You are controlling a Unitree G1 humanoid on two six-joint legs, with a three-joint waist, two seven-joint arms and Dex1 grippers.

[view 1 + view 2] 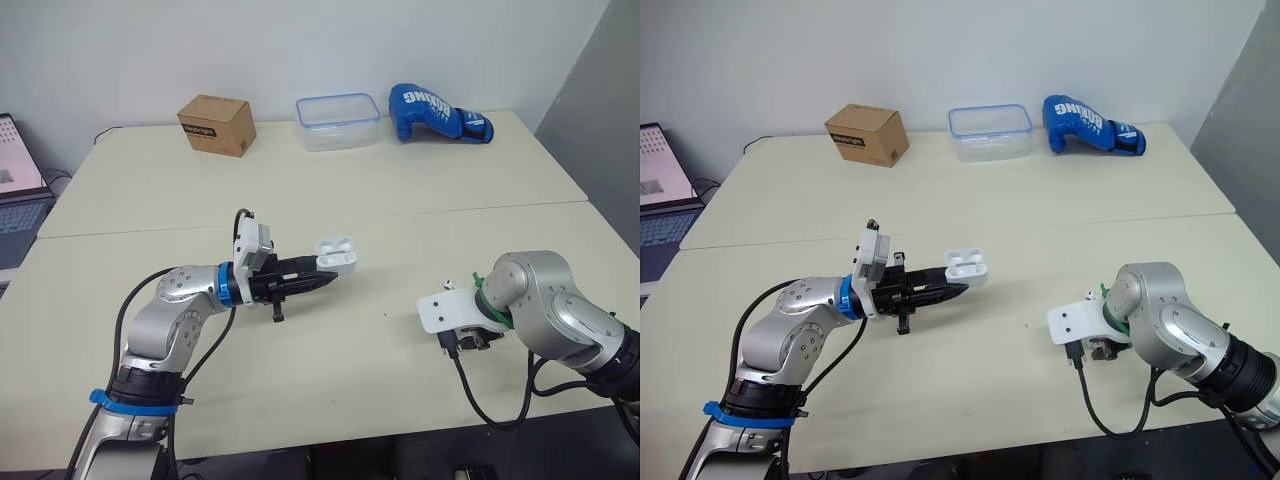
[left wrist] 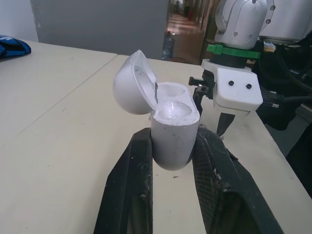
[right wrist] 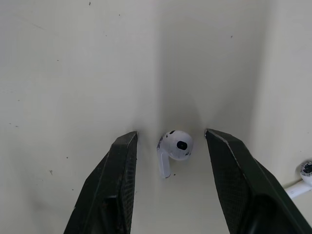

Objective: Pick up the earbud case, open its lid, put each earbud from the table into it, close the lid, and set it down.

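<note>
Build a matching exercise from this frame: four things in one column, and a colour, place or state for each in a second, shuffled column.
Things
1. case
2. earbud
3. glove
4. box

Descriptions
A. brown, on the far side of the table
B. lying on the table between the open fingers of the right gripper
C. blue, on the far side of the table
D. lid open, clamped in the left gripper

Pairs: 1-D, 2-B, 3-C, 4-A
</note>
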